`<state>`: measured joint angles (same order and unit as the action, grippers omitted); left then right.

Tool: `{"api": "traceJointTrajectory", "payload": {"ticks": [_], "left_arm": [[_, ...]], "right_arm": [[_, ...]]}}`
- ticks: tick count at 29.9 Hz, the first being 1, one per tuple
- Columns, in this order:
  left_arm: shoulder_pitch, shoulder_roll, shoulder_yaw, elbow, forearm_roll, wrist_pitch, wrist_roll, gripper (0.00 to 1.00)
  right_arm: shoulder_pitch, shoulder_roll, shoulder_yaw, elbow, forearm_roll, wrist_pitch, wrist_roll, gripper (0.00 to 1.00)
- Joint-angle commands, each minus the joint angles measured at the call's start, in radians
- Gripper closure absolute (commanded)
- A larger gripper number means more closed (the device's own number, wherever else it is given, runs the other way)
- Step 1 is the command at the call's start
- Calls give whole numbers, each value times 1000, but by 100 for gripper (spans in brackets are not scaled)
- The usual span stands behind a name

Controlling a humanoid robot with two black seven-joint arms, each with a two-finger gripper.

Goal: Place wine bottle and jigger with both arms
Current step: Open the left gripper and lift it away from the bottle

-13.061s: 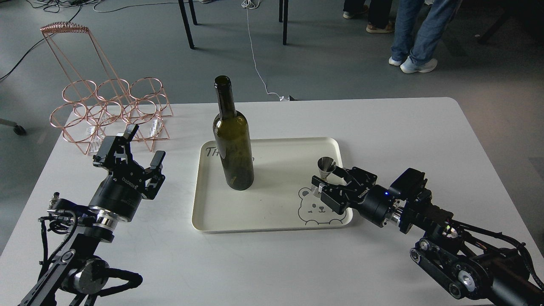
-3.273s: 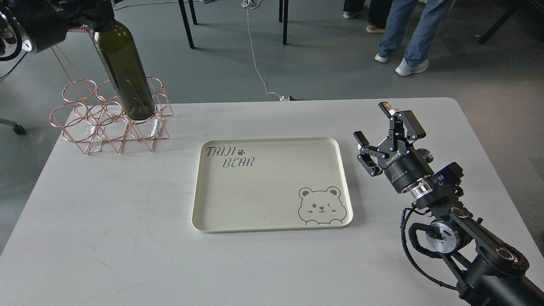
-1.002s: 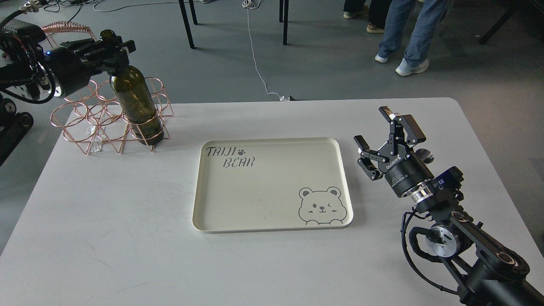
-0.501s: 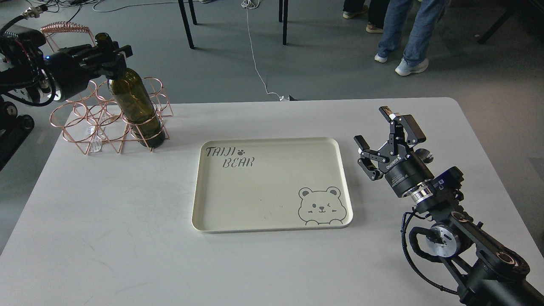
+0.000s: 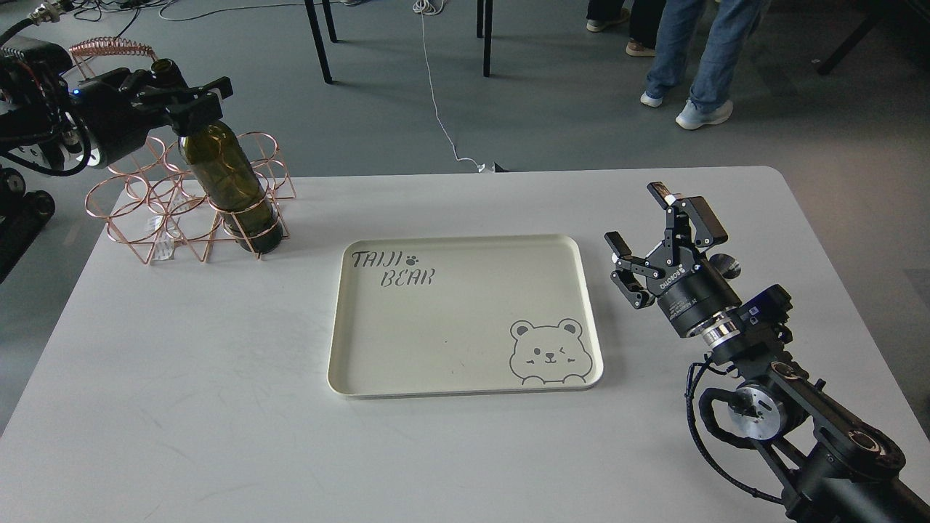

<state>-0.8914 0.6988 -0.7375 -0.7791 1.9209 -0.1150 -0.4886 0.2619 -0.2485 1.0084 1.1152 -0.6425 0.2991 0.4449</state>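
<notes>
Bottle and rack sit at the far left of the white counter [image 5: 218,407]; the wine bottle [image 5: 231,189], dark olive-green glass, leans with its neck tipped to the left, its lower body inside a ring at the right end of the copper wire rack [image 5: 156,192]; my left pincer [image 5: 190,98] is open around the bottle's neck just under the open mouth, with my left arm coming in from the left edge; a blue light glows on that wrist; near the middle of the counter lies a cream tray [image 5: 465,383] with nothing in it, printed with "TAIJI BEAR" at its far left and a bear face at its near right; just to the right of the tray my right pincer [image 5: 657,236] points up and away from me, its fingers spread wide with nothing between them; directly behind that pincer, on its right side, a small shiny metal piece shows, the jigger [image 5: 725,266], mostly hidden, resting on the counter right of the tray; beyond the counter, on grey floor, stand a person's legs in jeans [image 5: 701,51].
</notes>
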Motion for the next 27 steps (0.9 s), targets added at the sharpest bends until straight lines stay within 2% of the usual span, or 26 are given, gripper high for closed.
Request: {"api": "traceJointTrajectory", "payload": {"ticks": [1, 10, 12, 15, 20, 27], "left_arm": [[-27, 14, -3, -31, -22, 0, 0, 2], [-216, 97, -2, -138, -235, -15, 0, 2], [-225, 94, -11, -190, -362, -6, 0, 2], [-219, 82, -2, -322, -668, -5, 0, 2], [-111, 55, -6, -520, -1048, -3, 0, 2], [119, -28, -57, -641, -1097, -12, 0, 2]], "right_arm": [[0, 0, 1, 0, 0, 0, 0, 1], [-1, 3, 9, 2, 4, 0, 11, 1], [-3, 11, 22, 6, 9, 0, 41, 1], [-3, 46, 53, 5, 9, 0, 44, 1], [14, 61, 44, -11, 6, -6, 44, 1], [31, 60, 52, -31, 12, -14, 44, 1]]}}
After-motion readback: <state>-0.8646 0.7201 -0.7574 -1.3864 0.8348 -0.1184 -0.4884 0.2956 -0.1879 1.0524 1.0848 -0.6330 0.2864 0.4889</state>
